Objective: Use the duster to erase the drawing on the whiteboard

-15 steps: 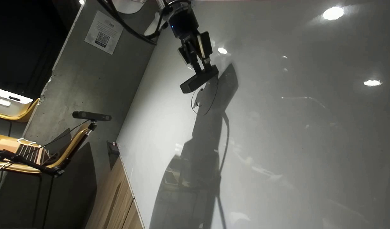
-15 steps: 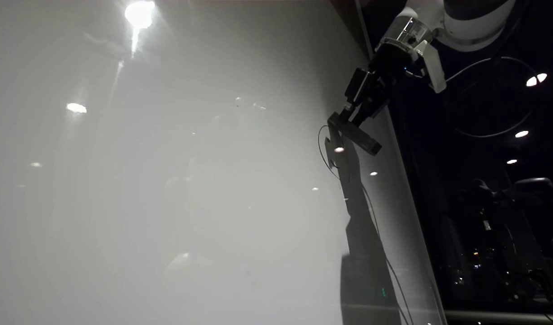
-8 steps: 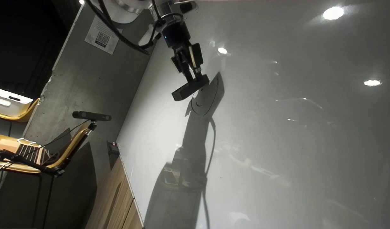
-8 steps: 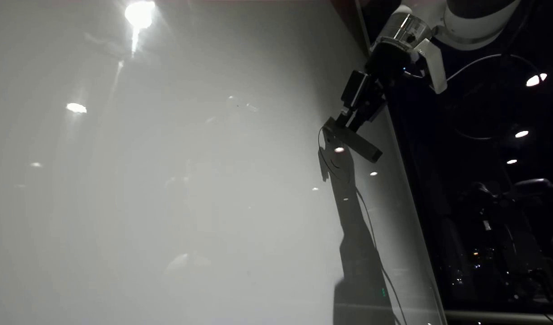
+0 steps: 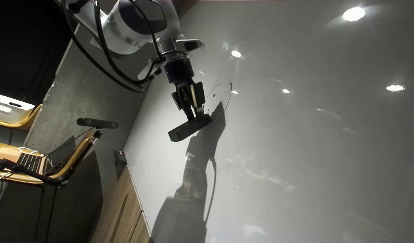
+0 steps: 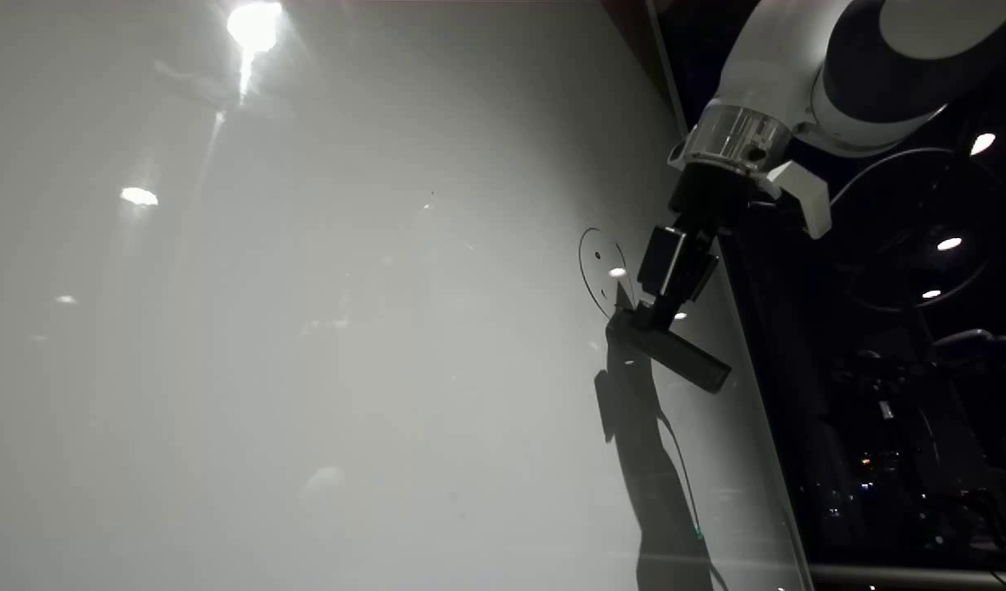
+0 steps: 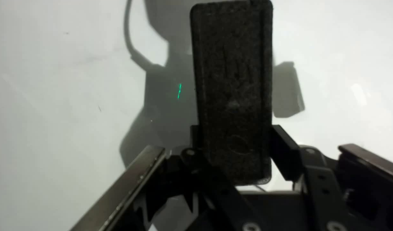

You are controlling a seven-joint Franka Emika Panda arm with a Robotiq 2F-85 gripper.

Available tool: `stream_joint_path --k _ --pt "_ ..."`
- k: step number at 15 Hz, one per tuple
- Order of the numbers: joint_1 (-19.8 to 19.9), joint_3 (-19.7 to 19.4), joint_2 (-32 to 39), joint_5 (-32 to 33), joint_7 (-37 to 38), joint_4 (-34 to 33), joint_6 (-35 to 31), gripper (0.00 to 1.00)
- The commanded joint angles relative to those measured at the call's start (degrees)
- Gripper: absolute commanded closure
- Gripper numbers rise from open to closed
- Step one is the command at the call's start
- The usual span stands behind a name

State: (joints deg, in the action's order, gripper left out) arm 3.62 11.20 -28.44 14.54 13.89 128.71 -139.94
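The duster (image 5: 190,129), a dark flat block, is held between the fingers of my gripper (image 5: 195,116). In an exterior view the duster (image 6: 675,357) is tilted, one end close to the whiteboard (image 6: 347,369); I cannot tell whether it touches. In the wrist view the duster (image 7: 233,80) is clamped in my gripper (image 7: 235,141). The drawing (image 5: 214,95) shows above the duster as thin oval arcs, a dot eye and a short bit of mouth; its lower edge is partly behind the duster or in shadow. The drawing (image 6: 597,255) also shows left of the gripper (image 6: 651,316).
The arm's shadow (image 5: 190,219) falls down the board. A grey wall panel (image 5: 92,98) stands beside it, with a wooden cabinet (image 5: 126,209) below. A camera on a stand (image 5: 97,123) and a chair with a laptop (image 5: 29,162) are at the left. Dark glass (image 6: 880,410) borders the board.
My gripper has moved down in both exterior views with the duster in it, from the drawing's top to its lower edge. The drawing's upper part has come into view; the mouth line looks shorter.
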Motion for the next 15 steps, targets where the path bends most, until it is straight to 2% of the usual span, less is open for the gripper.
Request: stream_joint_path --k 1,7,15 --pt "2.19 -0.60 1.54 2.91 1.06 2.10 -2.81 0.71" --pt "3.36 -0.79 1.67 3.72 1.33 2.76 -2.21 0.71" --pt "1.92 -0.44 0.43 1.85 1.28 -3.10 1.67 0.71"
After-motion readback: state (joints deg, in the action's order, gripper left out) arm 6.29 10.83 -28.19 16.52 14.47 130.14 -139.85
